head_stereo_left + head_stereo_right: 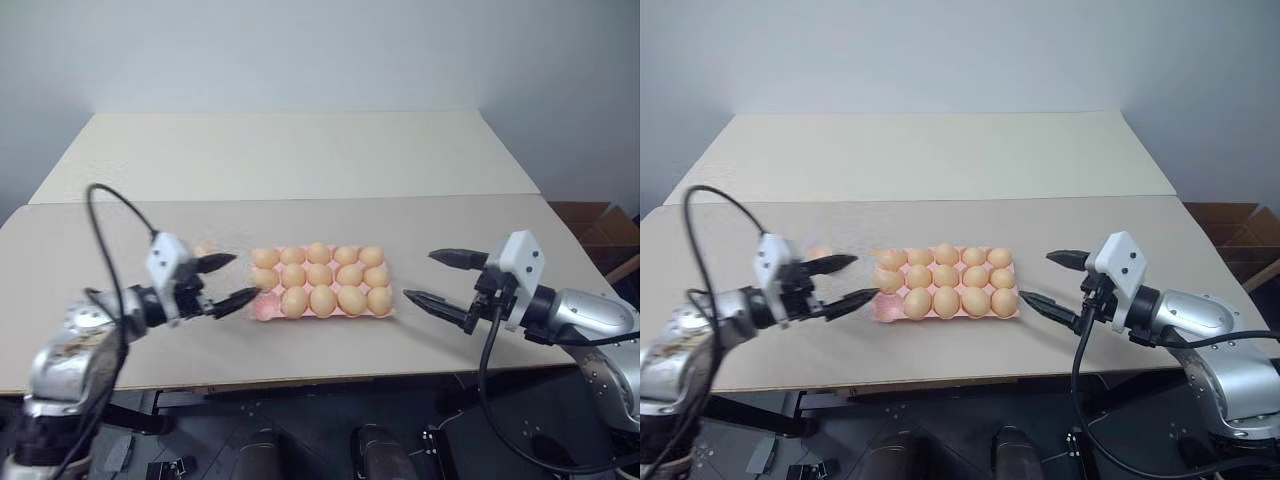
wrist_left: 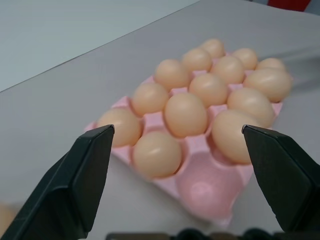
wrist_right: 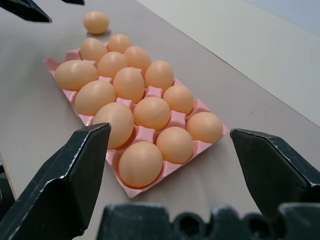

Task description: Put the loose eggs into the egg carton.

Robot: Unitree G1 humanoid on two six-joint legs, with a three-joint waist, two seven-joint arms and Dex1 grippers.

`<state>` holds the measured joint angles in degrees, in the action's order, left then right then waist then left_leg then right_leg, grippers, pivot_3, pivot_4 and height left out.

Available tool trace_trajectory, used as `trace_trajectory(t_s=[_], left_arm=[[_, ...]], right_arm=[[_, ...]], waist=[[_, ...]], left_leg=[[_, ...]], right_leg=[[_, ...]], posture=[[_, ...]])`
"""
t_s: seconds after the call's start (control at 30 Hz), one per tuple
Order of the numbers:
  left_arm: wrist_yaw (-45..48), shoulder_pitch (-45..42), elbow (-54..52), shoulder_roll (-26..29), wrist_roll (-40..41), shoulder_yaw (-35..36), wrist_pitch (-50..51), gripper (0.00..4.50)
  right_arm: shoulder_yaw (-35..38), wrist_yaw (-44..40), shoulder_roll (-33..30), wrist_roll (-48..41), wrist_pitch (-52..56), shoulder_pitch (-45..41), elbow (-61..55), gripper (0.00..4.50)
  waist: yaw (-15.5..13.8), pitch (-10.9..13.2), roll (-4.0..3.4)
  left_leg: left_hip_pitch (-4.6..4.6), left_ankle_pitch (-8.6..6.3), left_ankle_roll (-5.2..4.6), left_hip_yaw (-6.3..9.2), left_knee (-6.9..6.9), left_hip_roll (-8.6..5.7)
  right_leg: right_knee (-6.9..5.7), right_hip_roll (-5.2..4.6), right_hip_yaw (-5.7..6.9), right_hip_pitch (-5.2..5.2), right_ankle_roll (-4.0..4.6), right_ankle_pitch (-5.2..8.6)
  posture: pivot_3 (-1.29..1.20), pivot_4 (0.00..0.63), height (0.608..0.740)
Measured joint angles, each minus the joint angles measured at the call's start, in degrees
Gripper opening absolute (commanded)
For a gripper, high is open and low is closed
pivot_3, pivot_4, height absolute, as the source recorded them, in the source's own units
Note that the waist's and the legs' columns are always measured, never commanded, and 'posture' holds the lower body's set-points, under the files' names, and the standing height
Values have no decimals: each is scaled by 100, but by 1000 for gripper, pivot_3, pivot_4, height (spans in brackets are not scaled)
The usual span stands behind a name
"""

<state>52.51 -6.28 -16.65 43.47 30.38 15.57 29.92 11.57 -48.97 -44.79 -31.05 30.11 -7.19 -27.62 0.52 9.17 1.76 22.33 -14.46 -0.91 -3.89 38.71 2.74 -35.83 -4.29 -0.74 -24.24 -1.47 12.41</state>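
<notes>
Pink egg carton (image 1: 322, 300) sits mid-bench (image 1: 300, 160), toward the near edge, long side running left to right. Three rows of five cups. Fourteen cups look filled with tan eggs (image 3: 129, 84); the one empty cup (image 2: 206, 186) is at the near-left corner, seen pink and bare in the left wrist view.

One loose egg (image 3: 96, 22) lies on the bare bench just beyond the carton's far-left corner, apart from the tray, near the left gripper (image 1: 222, 281). In the head views it is half hidden behind that gripper's fingers.

Left gripper: jaws spread wide, nothing between them, hovering just left of the carton and pointing toward it. Right gripper (image 1: 432, 277): jaws likewise spread and empty, hovering just right of the carton, pointing left.

Handling judgement: egg looks light, rigid, smooth-shelled, so likely slippery against hard black fingers and prone to crack under a hard pinch. Oval shape will roll if nudged on the flat bench. Best hold appears to be across the widest part of its middle, fingers on opposite sides, closing gently and only until it stops slipping. Tips pinching near either end would likely squirt it out.

Carton looks thin and light; it may slide if bumped. Lower the egg straight into the empty corner cup, clear of its neighbours.
</notes>
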Motion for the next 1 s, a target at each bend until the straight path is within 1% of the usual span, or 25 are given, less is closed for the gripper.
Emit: trace_trajectory(t_s=[0.13, 0.2, 0.27, 0.37, 0.53, 0.83, 0.93, 1.0], left_arm=[[512, 846, 36, 559, 97, 848, -98, 4459], [684, 1329, 60, 756, 92, 1187, -98, 4459], [820, 1719, 86, 800, 124, 1575, -99, 4459], [908, 2066, 81, 755, 238, 1965, -97, 4459], [935, 2340, -191, 669, 445, 2146, -18, 4459], [649, 2265, -387, 640, 672, 2170, 225, 4459], [262, 1962, -402, 541, 670, 2020, 361, 4459], [-276, 1515, -383, 509, 517, 1695, 613, 4459]], right_arm=[[-20, -320, -128, 1, -37, -44, 154, 4500], [-20, -468, -186, 1, -96, -57, 248, 4500], [-32, -596, -223, 10, -130, -89, 376, 4500], [-47, -717, -272, 51, -172, -113, 479, 4500], [-89, -714, -249, 52, -216, -131, 486, 4500], [-131, -566, -196, 59, -215, -107, 455, 4500], [-139, -552, -197, 61, -215, -107, 451, 4500], [-165, -549, -195, 62, -216, -152, 454, 4500]], waist=[[13, 0, -1], [14, 1, 0], [14, 0, 0], [-28, 0, -1], [-60, 1, 0], [-63, 0, 0], [-70, 0, 0], [-118, 0, 0]], left_leg=[[0, 0, 1, -6, 0, 1], [-1, -1, 1, -8, -2, 3], [-2, -1, 1, -9, -2, 6], [-3, -1, 1, -10, -2, 7], [0, -1, 2, -11, -2, 6], [-2, -1, 2, -11, -2, 7], [-3, -1, 2, -10, -1, 6], [-6, 0, 2, -8, 0, 3]], right_leg=[[3, -6, 0, -2, 2, 2], [4, -7, 0, -3, 33, 26], [3, -7, 0, -3, 39, 30], [2, -8, 4, -3, 41, 31], [3, -8, 3, -3, 44, 30], [-1, -5, 2, -4, 44, 30], [-2, -5, 2, -1, 42, 29], [-4, -5, 4, 3, 35, 26]], posture=[[0, 150, 740], [0, 150, 740], [0, 150, 740], [0, 150, 740], [0, 150, 740], [0, 150, 740], [0, 150, 740], [0, 150, 740]])
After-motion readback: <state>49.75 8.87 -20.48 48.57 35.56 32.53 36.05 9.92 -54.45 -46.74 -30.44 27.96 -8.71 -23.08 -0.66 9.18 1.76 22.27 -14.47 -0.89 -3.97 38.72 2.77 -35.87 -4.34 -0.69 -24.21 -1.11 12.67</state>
